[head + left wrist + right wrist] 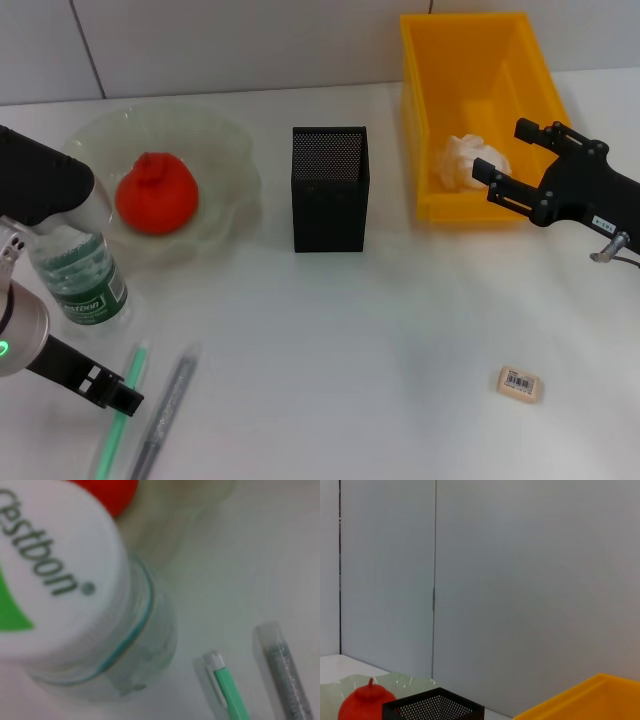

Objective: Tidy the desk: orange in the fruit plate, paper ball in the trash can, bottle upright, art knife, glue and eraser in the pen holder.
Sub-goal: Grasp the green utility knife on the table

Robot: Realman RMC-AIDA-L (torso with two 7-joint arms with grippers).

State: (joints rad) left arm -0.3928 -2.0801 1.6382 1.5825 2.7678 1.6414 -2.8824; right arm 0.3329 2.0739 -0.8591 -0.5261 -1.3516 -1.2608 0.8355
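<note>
The orange [155, 195] lies in the glass fruit plate [232, 140], its edge also showing as the orange [110, 492] in the left wrist view. The bottle [80, 280] stands upright beside the plate, right under my left gripper [100, 385]; its white cap [50, 565] fills the wrist view. A green art knife [120, 412] [227, 692] and grey glitter glue [165, 410] [285, 675] lie on the table by the bottle. The eraser [519, 383] rests at the front right. A paper ball [468, 160] sits inside the yellow trash can [470, 40]. My right gripper [512, 160] hovers open over its front right corner.
The black mesh pen holder [330, 190] [432, 707] stands mid-table between the plate and the trash can. A grey panelled wall runs behind the table. White table [380, 330] stretches in front of the pen holder.
</note>
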